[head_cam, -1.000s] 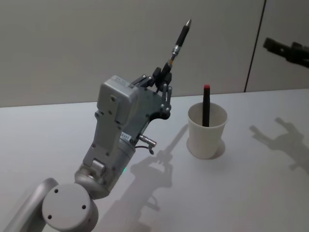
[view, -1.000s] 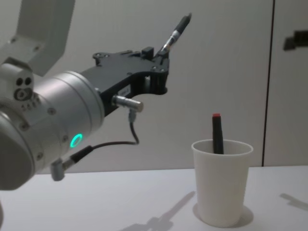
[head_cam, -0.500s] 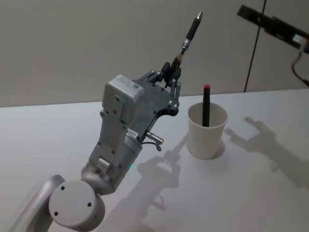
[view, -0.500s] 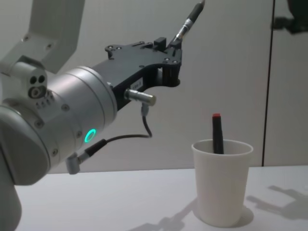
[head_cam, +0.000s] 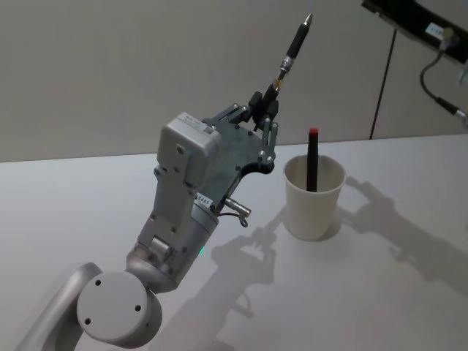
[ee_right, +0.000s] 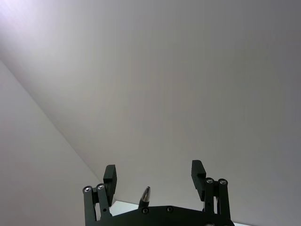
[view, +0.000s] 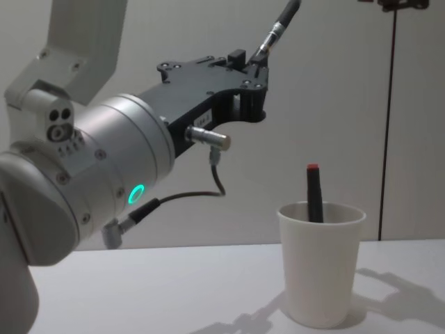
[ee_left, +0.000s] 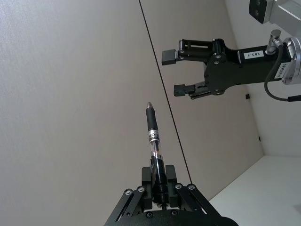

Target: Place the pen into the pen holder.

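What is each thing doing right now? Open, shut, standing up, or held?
pen: held, tilted, pointed end up.
left gripper: shut on the pen, raised.
right gripper: open, empty, up high.
pen holder: upright.
red-topped pen: standing inside the pen holder.

Pale table, plain wall, one spare pen.
A white table (head_cam: 66,197) fills the lower half of the head view, from 3 o'clock round to 9 o'clock, and meets a plain beige wall (head_cam: 110,73) behind it. A thin dark vertical seam (head_cam: 384,80) cuts the wall toward 2 o'clock. A black pen with a red top (head_cam: 313,157) stands nearly upright in the pen holder (head_cam: 311,208), at about 3 o'clock of centre. Grey shadows (head_cam: 398,238) lie on the table toward 4 o'clock.
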Available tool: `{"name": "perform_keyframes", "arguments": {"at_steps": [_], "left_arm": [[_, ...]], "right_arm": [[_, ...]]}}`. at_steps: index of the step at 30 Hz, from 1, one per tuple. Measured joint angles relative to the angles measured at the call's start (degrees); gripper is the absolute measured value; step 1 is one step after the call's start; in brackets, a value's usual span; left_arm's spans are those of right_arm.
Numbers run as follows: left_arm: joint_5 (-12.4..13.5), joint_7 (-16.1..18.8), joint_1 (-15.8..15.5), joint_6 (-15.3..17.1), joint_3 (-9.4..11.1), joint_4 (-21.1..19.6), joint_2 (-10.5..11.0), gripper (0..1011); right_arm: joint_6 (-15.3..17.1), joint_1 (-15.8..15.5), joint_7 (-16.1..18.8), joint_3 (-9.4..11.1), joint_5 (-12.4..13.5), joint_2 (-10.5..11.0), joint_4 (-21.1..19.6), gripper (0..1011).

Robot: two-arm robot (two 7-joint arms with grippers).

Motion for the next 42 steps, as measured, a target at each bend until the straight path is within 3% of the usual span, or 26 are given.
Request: {"name": "perform_keyframes", "arguments": {"at_steps": [10, 20, 31, 42], "left_arm": [[0.00, -0.14, -0.07, -0.21, 0.04, 0.14, -0.09, 178], [0.00, -0.19, -0.12, -0.33, 0.04, 0.20, -0.15, 178], [-0.01, -0.24, -0.16, -0.39, 0.05, 0.24, -0.18, 178], [0.00, -0.23, -0.15, -0.40, 0.04, 0.24, -0.18, 177]], "right_arm": [[-0.21, 0.59, 0.32, -0.47, 0.72, -0.11, 0.18, 1001], [1.69, 2.13, 2.58, -2.00, -2.78, 0.49, 1.89, 1001], [1.69, 4.98, 6.45, -5.98, -6.32, -1.88, 7.92, 1002], [0.16, 6.05, 7.74, -8.85, -6.97, -3.99, 11.67, 1002]]}}
